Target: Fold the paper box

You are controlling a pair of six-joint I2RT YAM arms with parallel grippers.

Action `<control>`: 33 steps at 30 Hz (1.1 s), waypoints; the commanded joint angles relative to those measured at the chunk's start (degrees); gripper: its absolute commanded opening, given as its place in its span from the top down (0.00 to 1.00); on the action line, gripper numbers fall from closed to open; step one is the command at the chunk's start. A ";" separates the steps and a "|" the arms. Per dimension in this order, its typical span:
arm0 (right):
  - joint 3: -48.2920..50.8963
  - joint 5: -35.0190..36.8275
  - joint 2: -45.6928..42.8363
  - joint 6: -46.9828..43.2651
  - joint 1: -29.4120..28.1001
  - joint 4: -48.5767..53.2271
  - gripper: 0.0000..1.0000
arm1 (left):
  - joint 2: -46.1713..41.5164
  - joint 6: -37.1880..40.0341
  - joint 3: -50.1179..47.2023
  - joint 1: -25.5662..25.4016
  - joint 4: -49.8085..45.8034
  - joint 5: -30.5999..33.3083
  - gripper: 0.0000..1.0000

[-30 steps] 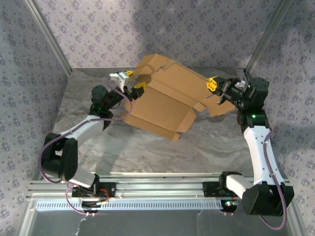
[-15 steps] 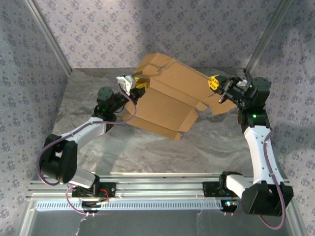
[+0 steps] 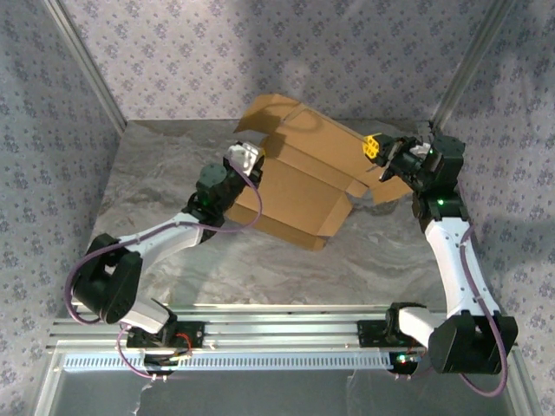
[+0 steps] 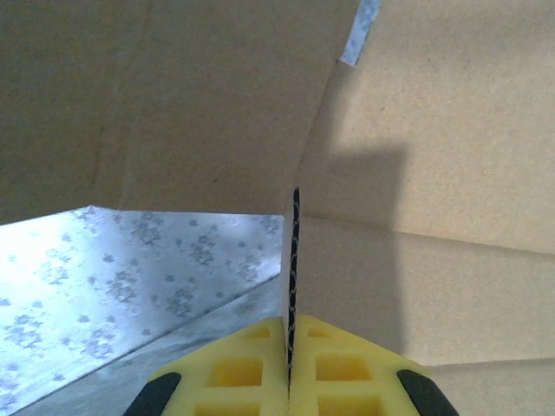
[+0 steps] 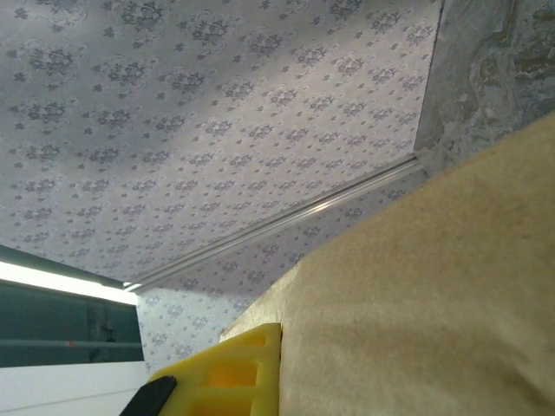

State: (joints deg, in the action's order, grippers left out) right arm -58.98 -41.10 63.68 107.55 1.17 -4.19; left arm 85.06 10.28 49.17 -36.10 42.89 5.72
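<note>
Showing the paper box (image 3: 299, 186) as a partly creased brown sheet over the far middle of the desk (image 3: 260, 264). Its far flaps are tilted upward, and its near corner appears to rest on the surface. The left jaws are pressed together on the sheet's left edge. In the left wrist view that edge runs end-on between the yellow pads (image 4: 234, 373), with the broad panels (image 4: 434, 173) rising beyond. The right jaws are likewise closed on the far edge of the large far panel, near its right end, where cardboard (image 5: 434, 303) covers one yellow pad (image 5: 225, 377).

The governing relation is that the box spans between the two grips. Its bulk lies to the right of the left jaws and to the left of the right jaws, and the main creases run diagonally from far-left to near-right. Any fold therefore probably has to swing a held side inward toward the centre panel. The left arm sits nearer that large panel, while the right arm holds the large far panel's edge by its right corner, which could tear or slip if pulled outward.
</note>
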 commanded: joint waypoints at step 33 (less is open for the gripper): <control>2.18 4.18 0.91 -9.22 -6.44 6.62 1.00 | 28.96 49.74 8.22 -16.74 22.71 35.27 0.92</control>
State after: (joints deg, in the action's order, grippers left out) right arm -56.38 -32.67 64.58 99.88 -3.90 2.92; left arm 117.10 61.36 57.06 -50.15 65.23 44.49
